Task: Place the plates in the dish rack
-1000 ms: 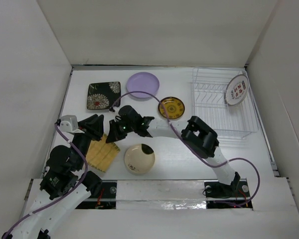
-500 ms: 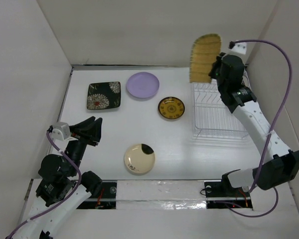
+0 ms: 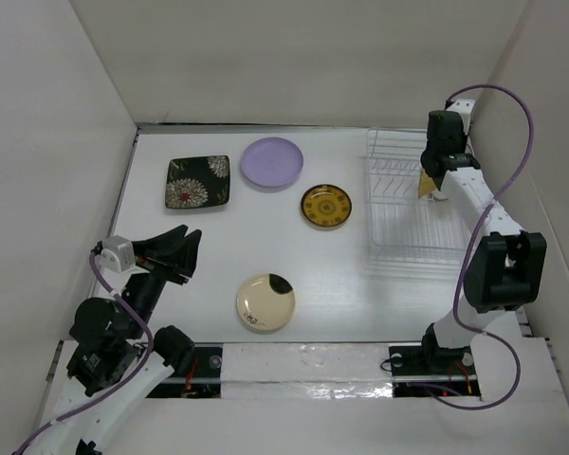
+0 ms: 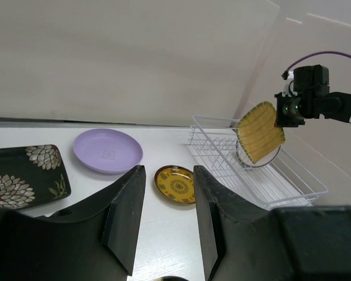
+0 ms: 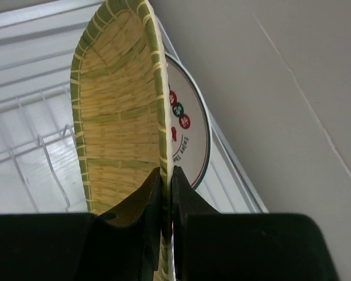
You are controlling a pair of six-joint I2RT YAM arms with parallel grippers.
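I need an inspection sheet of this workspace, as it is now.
Surface: white table, bare between plates.
Job's things: black floral plate, lilac plate, brown-gold plate, cream plate flat on table; white red-marked plate standing in dish rack; yellow woven plate held over rack.
Clutter: nothing seen.
Grippers: left gripper open, empty; right gripper shut on yellow woven plate.
Cables: purple cable on each arm.
Surroundings: white walls.

A white tabletop point(image 3: 360, 303) lies boxed in by plain white panels: a back wall point(image 3: 294, 57), a left wall point(image 3: 38, 171) and a right wall point(image 3: 550, 142). A shiny, crinkled silver strip point(image 3: 303, 391) runs along the tabletop's near edge.
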